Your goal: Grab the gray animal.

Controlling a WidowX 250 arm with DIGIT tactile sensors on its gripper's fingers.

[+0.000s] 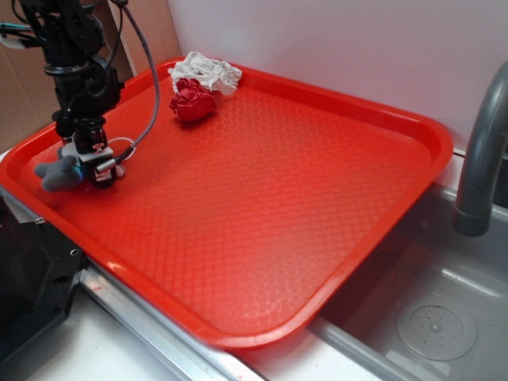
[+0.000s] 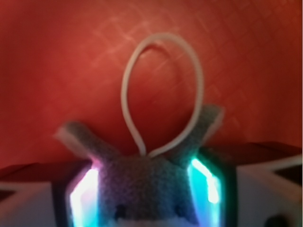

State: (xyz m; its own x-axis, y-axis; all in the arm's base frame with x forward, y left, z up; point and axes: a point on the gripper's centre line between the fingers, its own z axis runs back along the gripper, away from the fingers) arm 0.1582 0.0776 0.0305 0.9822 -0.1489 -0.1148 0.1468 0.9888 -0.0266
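One arm upright, tray's [image 1: 333, 103] left edge | claw [image 1: 97, 161] apparently clenched around gray animal [image 2: 147, 189]

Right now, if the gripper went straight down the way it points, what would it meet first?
The mouse: its head already sits between the gripper fingers. Just below is the tray. Whether the fingers are pressing on it yet is unclear.

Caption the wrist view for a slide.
Gray mouse sits between the gripper fingers, its white loop cord lying on the red tray.
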